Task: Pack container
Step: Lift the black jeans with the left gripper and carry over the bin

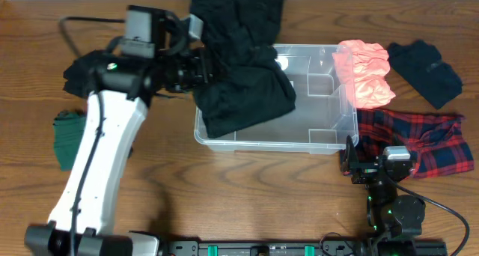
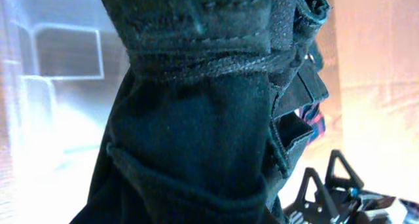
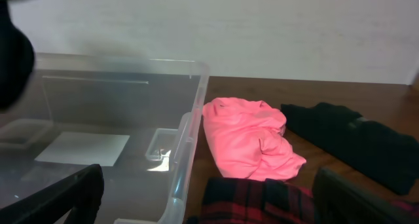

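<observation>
The clear container [image 1: 329,140] sits at mid-table, and its white label [image 3: 84,149] shows on the base. A large black garment [image 1: 243,69] drapes over its left half and back rim. My left gripper [image 1: 196,65] is shut on this garment at the bin's left rim. In the left wrist view the black garment [image 2: 196,119] fills the middle of the frame and hides the fingers. My right gripper [image 1: 359,165] rests open by the bin's front right corner. Nothing lies between its fingers [image 3: 72,198], which frame the container's rim [image 3: 186,139].
A pink cloth [image 1: 364,72] lies against the bin's right side, with a black cloth [image 1: 425,70] beyond it. A red plaid cloth [image 1: 419,140] lies right of the bin. A green cloth [image 1: 71,136] and another dark cloth [image 1: 75,72] lie at the left.
</observation>
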{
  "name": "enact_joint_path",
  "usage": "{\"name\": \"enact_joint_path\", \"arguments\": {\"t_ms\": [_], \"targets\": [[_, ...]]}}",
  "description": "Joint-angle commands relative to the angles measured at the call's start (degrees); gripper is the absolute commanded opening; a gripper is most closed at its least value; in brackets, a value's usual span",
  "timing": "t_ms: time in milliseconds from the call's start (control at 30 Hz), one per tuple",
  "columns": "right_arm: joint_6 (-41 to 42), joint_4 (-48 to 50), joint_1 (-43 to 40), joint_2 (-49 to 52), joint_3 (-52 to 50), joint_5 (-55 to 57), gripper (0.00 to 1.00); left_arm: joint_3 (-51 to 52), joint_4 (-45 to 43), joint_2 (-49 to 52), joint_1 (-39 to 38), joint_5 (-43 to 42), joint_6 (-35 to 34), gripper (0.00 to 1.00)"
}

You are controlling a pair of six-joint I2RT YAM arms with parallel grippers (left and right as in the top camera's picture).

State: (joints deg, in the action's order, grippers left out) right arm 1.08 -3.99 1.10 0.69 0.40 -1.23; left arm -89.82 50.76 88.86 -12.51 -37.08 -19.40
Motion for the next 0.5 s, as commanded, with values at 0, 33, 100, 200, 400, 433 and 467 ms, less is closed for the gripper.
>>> {"name": "enact_joint_path", "arguments": {"t_ms": [0, 33, 100, 200, 400, 433, 467], "targets": [[0.59, -0.2, 0.37, -0.31, -0.09, 0.39, 0.99, -2.27, -0.48, 0.37, -1.49, -2.8, 2.23, 0.06], [0.59, -0.17, 0.37, -0.31, -0.09, 0.37, 0.99, -2.27, -0.28, 0.83, -1.92, -2.8, 2.23, 0.06], [0.59, -0.2, 0.37, -0.31, -0.09, 0.37, 0.99, -2.12, -0.28, 1.79, -2.95, -2.78, 2.45, 0.06], [0.59, -0.17, 0.37, -0.31, -0.09, 0.37, 0.99, -1.51, -0.31, 2.95, -4.52, -2.78, 2.43, 0.06], [0.59, -0.17, 0.37, -0.31, -0.09, 0.37, 0.99, -0.22, -0.15, 4.83, -6.23, -0.11, 2.95, 0.06], [0.59, -0.2, 0.37, -0.31, -0.09, 0.37, 0.99, -0.15, 0.13, 5.14, -6.27, 0.52, 2.86, 0.06], [0.59, -0.2, 0.37, -0.31, -0.09, 0.39, 0.99, -0.13, 0.28, 5.35, -6.27, 0.66, 2.86, 0.06]]}}
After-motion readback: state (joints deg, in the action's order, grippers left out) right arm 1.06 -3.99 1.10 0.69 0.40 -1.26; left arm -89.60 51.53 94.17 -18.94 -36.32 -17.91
